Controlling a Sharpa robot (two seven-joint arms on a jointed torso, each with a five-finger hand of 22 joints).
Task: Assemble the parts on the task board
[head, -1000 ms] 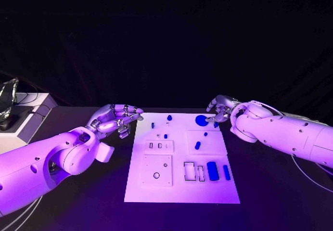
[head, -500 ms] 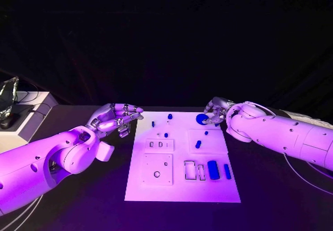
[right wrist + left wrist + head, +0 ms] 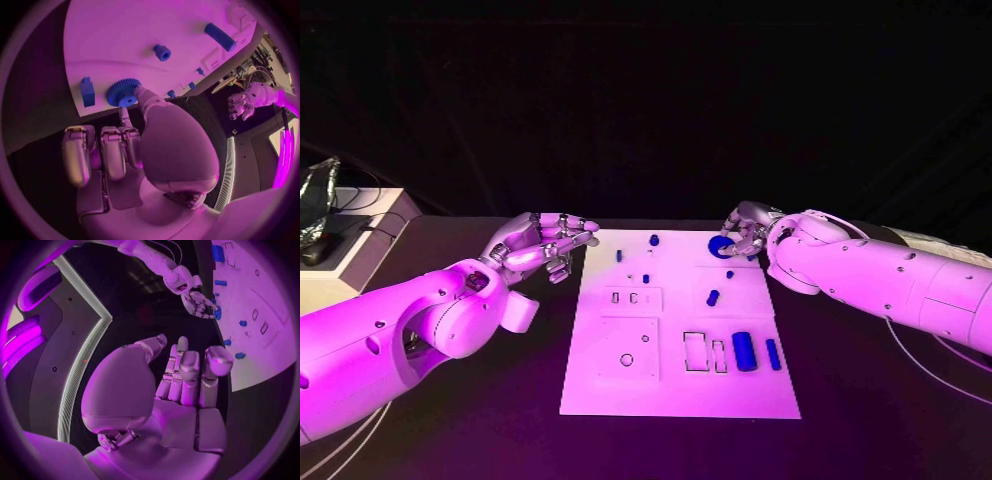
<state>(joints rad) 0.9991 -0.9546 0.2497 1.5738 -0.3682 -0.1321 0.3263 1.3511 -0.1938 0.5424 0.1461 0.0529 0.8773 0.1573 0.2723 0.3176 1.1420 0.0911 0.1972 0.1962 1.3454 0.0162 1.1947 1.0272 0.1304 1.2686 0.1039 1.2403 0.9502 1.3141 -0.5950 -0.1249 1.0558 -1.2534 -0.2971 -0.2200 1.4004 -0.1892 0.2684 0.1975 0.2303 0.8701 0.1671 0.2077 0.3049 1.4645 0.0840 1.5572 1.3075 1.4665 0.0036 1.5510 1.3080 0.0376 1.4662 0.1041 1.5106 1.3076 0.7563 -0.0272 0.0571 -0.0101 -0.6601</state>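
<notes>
My right hand [image 3: 746, 232] reaches the far right corner of the task board [image 3: 678, 395], thumb and a fingertip touching the rim of the blue gear [image 3: 122, 92] lying there; I cannot tell whether they pinch it, and my other fingers curl behind. My left hand [image 3: 540, 245] hovers just off the board's far left corner, fingers loosely curled, holding nothing.
</notes>
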